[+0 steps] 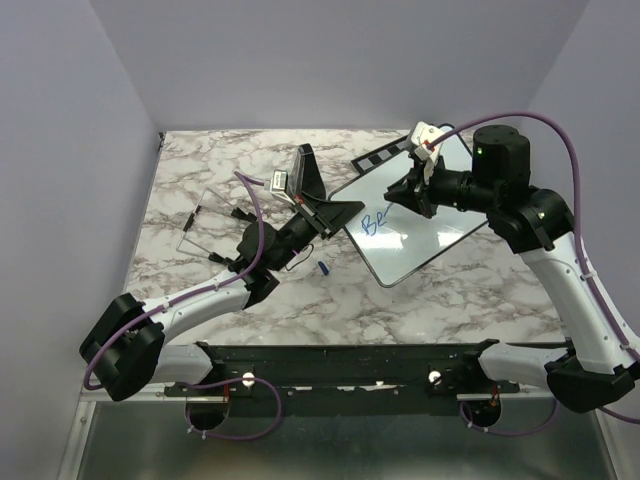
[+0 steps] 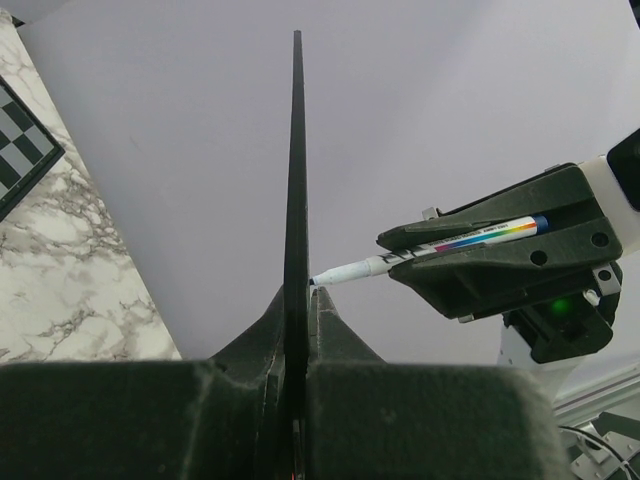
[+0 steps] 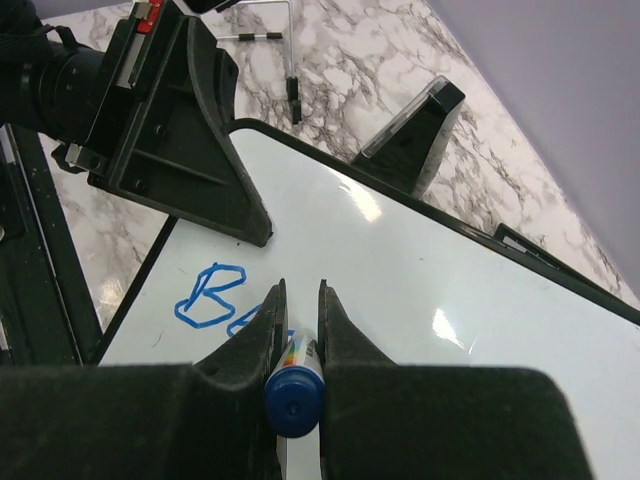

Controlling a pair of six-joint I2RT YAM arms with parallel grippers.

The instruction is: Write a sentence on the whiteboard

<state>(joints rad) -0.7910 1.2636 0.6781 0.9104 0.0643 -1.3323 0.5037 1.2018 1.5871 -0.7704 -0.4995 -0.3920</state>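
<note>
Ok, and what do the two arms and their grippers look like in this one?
The left arm and right arm have white links between bulky black joints, with a purple cable looped along each. The left gripper and right gripper are matte black, with flat wedge-shaped fingers tapering to thin tips. A small green light glows on the right arm's upper joint.
</note>
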